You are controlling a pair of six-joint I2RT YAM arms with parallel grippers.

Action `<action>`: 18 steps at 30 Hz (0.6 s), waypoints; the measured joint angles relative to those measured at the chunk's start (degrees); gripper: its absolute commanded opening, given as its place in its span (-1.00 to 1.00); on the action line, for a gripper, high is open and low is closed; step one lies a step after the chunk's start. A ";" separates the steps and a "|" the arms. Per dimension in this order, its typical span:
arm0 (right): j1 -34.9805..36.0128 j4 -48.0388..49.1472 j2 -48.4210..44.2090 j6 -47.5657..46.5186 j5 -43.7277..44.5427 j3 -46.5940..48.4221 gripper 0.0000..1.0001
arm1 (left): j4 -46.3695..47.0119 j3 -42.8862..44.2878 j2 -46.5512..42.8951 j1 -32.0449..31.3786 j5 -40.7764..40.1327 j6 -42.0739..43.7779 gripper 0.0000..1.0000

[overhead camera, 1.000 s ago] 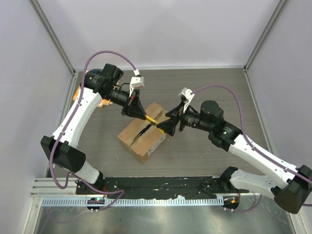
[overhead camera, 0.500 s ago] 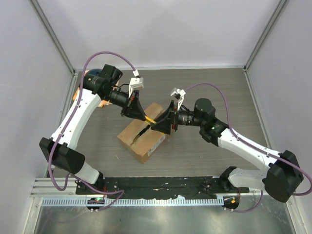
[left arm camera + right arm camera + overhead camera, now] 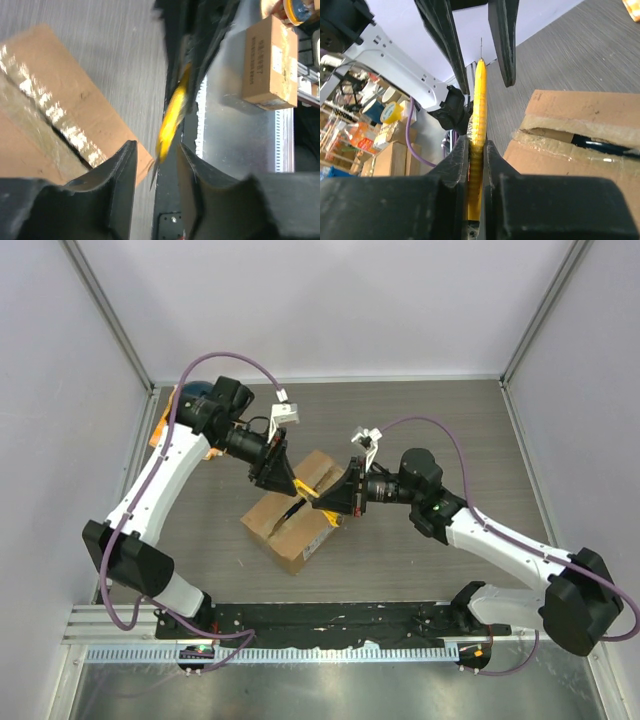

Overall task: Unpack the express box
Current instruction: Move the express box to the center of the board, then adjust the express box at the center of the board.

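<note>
Okay, the express box sits skewed on the desk, left of centre and nearer the front edge, its taped top seam split open. Above its right-hand part, the right gripper is clamped tight on a yellow cutter. The left gripper has its fingers apart either side of the cutter's tip, gripping nothing. Open desk runs right of the box and to the far edge. A blue bowl sits at the far-left corner.

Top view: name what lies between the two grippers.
A yellow cutter bridges them: the right gripper is shut on its middle, its tip sits between the left gripper's parted fingers. The right wrist view shows it clearest.
</note>
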 measured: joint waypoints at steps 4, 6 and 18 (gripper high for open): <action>0.04 -7.50 -5.05 0.15 4.63 -1.29 -0.98 | 1.11 -5.46 -0.15 -0.15 -8.92 -5.95 0.27; 0.04 -11.37 -9.33 0.22 7.89 -3.13 -0.98 | 2.05 -7.74 -0.13 -0.61 -15.13 -7.87 0.99; 0.59 -19.34 -20.59 12.46 17.79 -19.76 -0.98 | 4.87 -12.20 -3.52 2.56 -36.81 -3.65 1.00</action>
